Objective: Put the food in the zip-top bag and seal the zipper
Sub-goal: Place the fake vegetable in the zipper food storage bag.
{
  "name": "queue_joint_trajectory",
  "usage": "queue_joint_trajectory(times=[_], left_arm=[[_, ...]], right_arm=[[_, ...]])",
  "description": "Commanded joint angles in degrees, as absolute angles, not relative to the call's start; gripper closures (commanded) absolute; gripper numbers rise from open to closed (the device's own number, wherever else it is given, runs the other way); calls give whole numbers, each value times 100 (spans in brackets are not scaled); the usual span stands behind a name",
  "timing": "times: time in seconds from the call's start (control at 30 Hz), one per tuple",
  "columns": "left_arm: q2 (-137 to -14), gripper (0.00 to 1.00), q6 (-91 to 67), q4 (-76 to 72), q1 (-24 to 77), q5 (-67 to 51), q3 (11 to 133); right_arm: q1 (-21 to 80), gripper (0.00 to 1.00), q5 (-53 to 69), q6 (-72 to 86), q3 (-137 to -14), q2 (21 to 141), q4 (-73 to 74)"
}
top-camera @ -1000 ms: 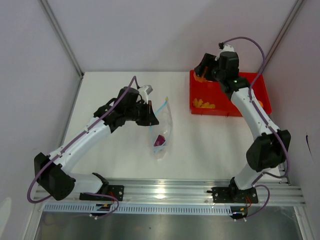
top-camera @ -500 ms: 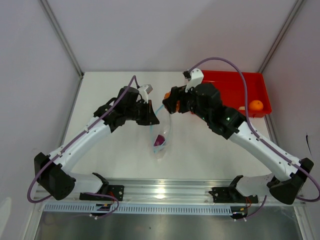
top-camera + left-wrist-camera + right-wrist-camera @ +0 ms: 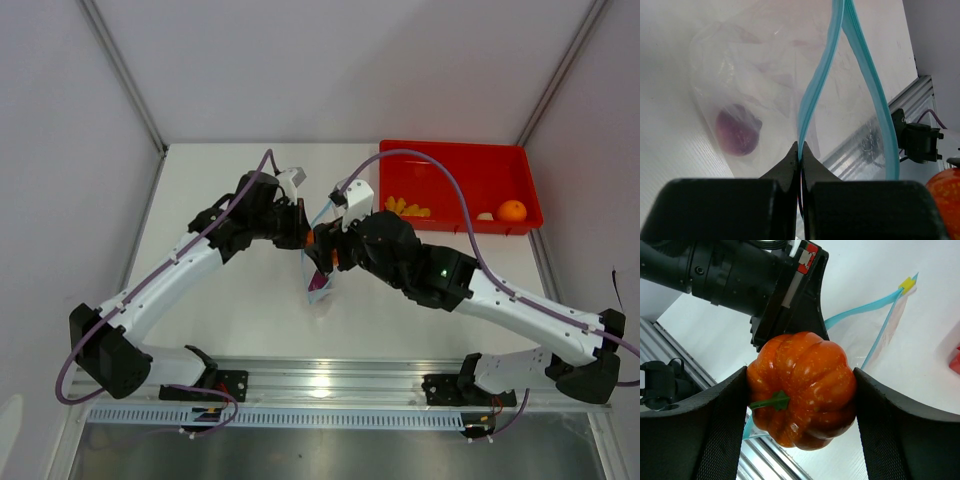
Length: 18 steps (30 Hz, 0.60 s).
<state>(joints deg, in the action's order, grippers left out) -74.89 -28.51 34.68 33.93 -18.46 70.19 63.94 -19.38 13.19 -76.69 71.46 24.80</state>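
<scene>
The right end effector (image 3: 801,374) is spread fairly wide around an orange toy pumpkin (image 3: 805,405), one finger pressed to each flank and the green stem facing the wrist camera. It hangs just above the mouth of the clear bag (image 3: 322,285) near the middle of the top view, nose to nose with the other arm.

The left end effector (image 3: 801,148) is pinched fully shut on one lip of the blue zipper (image 3: 820,85) and lifts that edge. The second lip bows away toward the right of the left wrist frame, so the mouth gapes. A purple piece (image 3: 737,132) already lies low in the bag, at the left of that frame.

Further out, in the upper right of the top view, the red tray (image 3: 455,150) holds yellow chunks (image 3: 408,208), an orange ball (image 3: 512,211) and a small whitish piece (image 3: 485,215). The bag's bottom rests on the white surface (image 3: 230,320).

I'd say the filling step is under way, with most of the food not yet moved. The next move calls for lining the pumpkin up between the two blue lips, lowering it and spreading the fingers so it drops through. The opening looks narrow for so plump a piece, so it may catch on a lip. The two end effectors are close enough to collide. Sealing comes only once the tray's pieces are in.
</scene>
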Motion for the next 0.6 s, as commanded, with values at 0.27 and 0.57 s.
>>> queue_joint_trajectory(times=[0.27, 0.57], left_arm=[[-7541, 99, -2865, 3384, 3349, -1907, 7216], [-7462, 99, -2865, 3375, 3340, -1916, 7216]], right_arm=[[6486, 83, -2338, 1143, -7260, 7136, 2267], [6443, 80, -3040, 1529, -7672, 7646, 3023]])
